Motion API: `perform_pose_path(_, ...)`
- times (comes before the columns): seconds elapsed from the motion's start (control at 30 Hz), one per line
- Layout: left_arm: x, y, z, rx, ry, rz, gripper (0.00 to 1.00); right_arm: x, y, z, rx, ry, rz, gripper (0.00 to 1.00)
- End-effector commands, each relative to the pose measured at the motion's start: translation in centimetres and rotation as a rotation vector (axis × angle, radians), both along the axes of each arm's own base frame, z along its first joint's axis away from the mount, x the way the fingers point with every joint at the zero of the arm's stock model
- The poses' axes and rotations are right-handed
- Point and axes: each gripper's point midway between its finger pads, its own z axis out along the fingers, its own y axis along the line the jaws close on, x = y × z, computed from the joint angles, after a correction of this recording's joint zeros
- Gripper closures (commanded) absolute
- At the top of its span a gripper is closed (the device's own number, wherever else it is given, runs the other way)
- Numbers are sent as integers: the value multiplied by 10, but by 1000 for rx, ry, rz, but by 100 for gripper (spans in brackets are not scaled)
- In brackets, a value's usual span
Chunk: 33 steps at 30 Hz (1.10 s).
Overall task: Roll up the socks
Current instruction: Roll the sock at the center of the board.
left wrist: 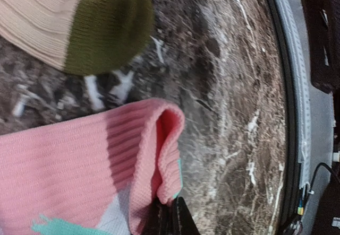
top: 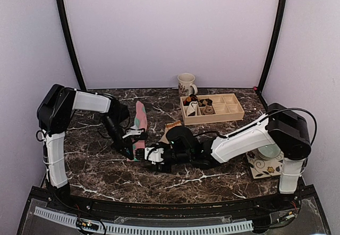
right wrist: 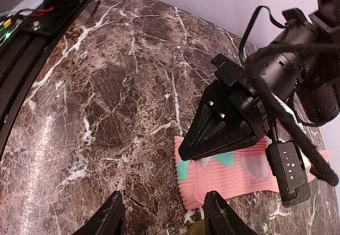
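I have the left pincer (left wrist: 171,217) clamped on the pink sock's (left wrist: 79,160) near end, the sock stretching away beyond it, with the right pincer (right wrist: 164,215) spread empty just beside.

pale lilac walls (top: 170,33), dark marble table (top: 101,174)

Left arm (top: 56,155): white shells on the long links, black housings at the joints, a thin black cable looped at the lower link.
Right arm (top: 239,142): white forearm shell, bulky black elbow and wrist housings, a black cable arching over the elbow.
Left fingers (right wrist: 218,134): black, wedge-shaped, with small screws.
Right fingers (right wrist: 109,219): black, flat, with pointed tips.
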Motion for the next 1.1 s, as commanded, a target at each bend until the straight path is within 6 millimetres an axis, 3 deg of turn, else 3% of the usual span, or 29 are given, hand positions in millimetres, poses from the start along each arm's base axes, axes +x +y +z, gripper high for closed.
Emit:
perform_pose_path(0.0, -52, 20, 12, 44, 230, -60, 96, -10, 3, -13, -69, -150, 64, 50)
perform_pose_path(0.13, -60, 25, 9, 48, 253, -78, 97, -19, 15, -20, -84, -174, 130, 51)
perform_pose_path(0.27, -55, 24, 8, 47, 240, -67, 97, -22, 34, -26, -86, -194, 187, 52)
perform_pose_path(0.5, -50, 27, 2, 55, 227, -38, 97, -25, 51, -49, -100, -201, 220, 55)
perform_pose_path(0.93, -47, 28, 0, 63, 211, -37, 96, -6, 62, -76, -126, -236, 164, 66)
perform_pose_path(1.07, -45, 27, 4, 51, 204, -35, 89, -5, 57, -90, -160, -221, 156, 71)
